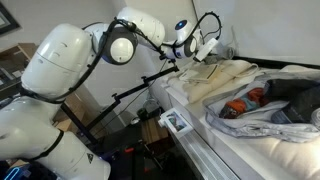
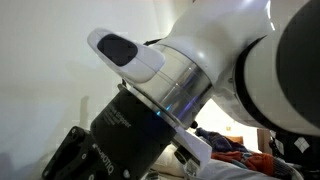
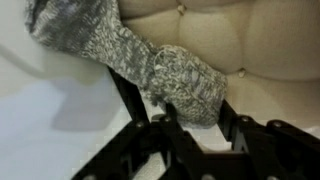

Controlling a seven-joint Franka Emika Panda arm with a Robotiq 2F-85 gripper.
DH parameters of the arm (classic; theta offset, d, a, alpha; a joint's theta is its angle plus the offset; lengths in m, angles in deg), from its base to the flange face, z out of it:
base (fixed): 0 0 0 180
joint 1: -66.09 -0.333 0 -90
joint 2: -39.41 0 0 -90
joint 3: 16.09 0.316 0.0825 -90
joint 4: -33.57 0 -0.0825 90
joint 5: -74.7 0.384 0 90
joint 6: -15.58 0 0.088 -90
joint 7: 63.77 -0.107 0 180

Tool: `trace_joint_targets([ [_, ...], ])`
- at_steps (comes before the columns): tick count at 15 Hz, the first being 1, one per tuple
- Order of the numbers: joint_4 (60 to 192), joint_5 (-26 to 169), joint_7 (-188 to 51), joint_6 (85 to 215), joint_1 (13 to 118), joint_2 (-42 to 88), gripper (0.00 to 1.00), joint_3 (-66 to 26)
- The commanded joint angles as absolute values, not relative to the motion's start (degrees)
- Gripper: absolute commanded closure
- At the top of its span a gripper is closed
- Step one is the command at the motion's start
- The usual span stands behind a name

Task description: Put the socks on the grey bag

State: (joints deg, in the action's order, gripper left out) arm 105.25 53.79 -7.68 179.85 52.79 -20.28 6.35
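Observation:
In the wrist view a mottled grey knitted sock (image 3: pixel 150 55) lies across a white surface and a cream tufted cloth (image 3: pixel 255 40). My gripper (image 3: pixel 177 98) has a finger on each side of the sock's rounded end, and both are closing on it. In an exterior view the gripper (image 1: pixel 205 47) is at the far back of the bed, over the cream cloth (image 1: pixel 228 76). The grey bag (image 1: pixel 262 122) lies crumpled nearer the front. An orange-red sock (image 1: pixel 241 105) and a dark piece (image 1: pixel 292 95) rest on the bag.
A white ledge (image 1: pixel 195 120) runs along the bed's near side, with a small framed object (image 1: pixel 176 122) on it. A black stand (image 1: pixel 130 95) is beside the bed. The robot's arm (image 2: pixel 200 70) blocks nearly all of an exterior view.

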Motion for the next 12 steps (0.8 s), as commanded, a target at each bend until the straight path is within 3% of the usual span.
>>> trace_joint_targets([
  [1, 102.65, 55.08, -5.57, 177.44, 51.20, -20.93, 0.86, 5.17],
  [3, 102.51, 55.21, -5.38, 177.19, 51.10, -20.87, 0.98, 5.34],
  [4, 102.73, 55.50, -5.09, 177.24, 51.36, -20.81, 0.99, 6.01],
  [12, 111.03, 49.49, -8.06, 183.98, 50.24, -14.21, 0.96, 7.92],
])
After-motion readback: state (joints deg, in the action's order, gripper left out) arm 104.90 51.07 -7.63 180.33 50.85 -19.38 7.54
